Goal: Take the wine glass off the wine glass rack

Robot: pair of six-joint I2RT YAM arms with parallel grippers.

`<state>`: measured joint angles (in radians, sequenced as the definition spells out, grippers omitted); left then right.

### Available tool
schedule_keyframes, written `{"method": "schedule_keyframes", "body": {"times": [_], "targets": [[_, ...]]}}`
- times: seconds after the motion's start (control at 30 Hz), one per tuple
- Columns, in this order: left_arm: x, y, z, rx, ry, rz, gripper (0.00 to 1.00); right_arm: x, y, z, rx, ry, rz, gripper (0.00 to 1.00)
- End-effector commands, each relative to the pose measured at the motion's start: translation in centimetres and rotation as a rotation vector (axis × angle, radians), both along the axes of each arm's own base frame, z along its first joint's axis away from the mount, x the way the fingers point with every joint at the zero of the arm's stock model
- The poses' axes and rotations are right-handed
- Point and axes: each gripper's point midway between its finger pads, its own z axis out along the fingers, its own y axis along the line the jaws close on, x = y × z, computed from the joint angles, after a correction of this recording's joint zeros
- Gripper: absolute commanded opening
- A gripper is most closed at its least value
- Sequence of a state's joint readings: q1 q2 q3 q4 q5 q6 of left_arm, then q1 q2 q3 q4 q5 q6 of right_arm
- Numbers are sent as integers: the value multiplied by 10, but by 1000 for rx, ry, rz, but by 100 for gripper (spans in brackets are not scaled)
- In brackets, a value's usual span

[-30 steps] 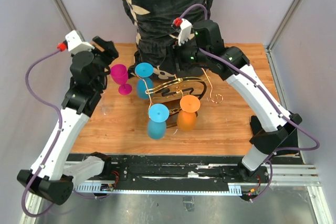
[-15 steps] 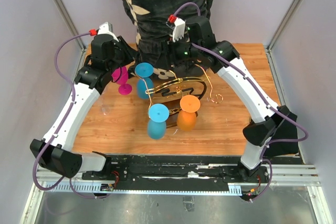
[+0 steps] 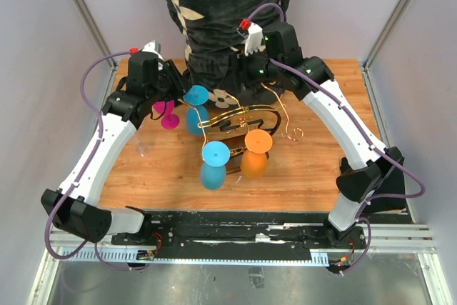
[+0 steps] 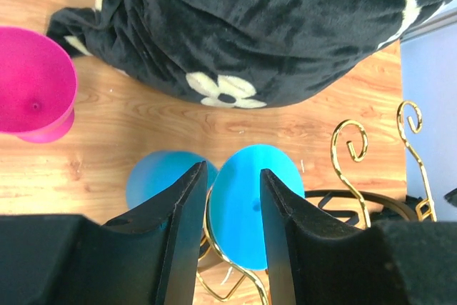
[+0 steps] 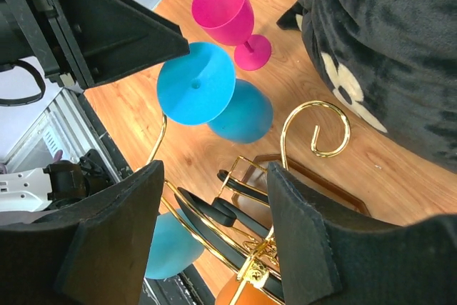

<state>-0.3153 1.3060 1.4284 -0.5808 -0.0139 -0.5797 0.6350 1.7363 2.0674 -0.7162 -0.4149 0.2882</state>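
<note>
So here's where we're at. The rack (image 3: 235,126) sits mid-table with three glasses hanging on it upside down, feet up and bowls down. There's a blue glass (image 4: 235,205) on the rear-left arm, another blue one at the front and an orange glass (image 3: 255,155) front right. A pink glass (image 4: 32,87) stands on the table (image 3: 307,169) off to the left, clear of the rack.

We reckon the rear-left blue glass is the target, because the left gripper (image 4: 231,176) is right on it. In the left wrist view its round foot shows in the gap between the two fingers, just past the tips, with the bowl peeking out on the left. The jaws are partly open with nothing in them. We can't tell from here whether the fingers touch the foot.

The right gripper (image 5: 214,169) hangs over the back of the rack, spread wide and empty. It's near that glass too, but not lined up on it, so the left arm looks like the one to go.

The bit that matters is that the stem runs roughly vertical and the gold wire hooks under the foot. So we figure the grab goes on the stem or foot, and then the glass slides outward along the wire, away from the rack centre, not straight up.
</note>
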Motion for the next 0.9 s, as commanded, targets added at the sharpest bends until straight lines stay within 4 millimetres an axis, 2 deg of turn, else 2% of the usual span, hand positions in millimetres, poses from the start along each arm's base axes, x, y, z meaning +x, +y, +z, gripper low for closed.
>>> {"method": "schedule_keyframes", "body": {"times": [0.0,0.23,0.43,0.6,0.7,0.87], "targets": [[-12,1,-1,0,8,-26,40,5,-13,14,27,-36,-45,61],[-21,-3,-10,-11,46,-59,34,9,-19,11,30,-32,-63,60],[-28,-6,0,-39,25,-73,19,11,-24,10,35,-32,-74,60],[-32,-16,2,-86,30,-114,11,10,-25,10,38,-30,-74,60],[-33,-19,5,-101,18,-124,12,10,-25,8,37,-25,-70,60],[-33,-26,-3,-131,33,-151,27,10,-26,7,39,-24,-71,60]]}}
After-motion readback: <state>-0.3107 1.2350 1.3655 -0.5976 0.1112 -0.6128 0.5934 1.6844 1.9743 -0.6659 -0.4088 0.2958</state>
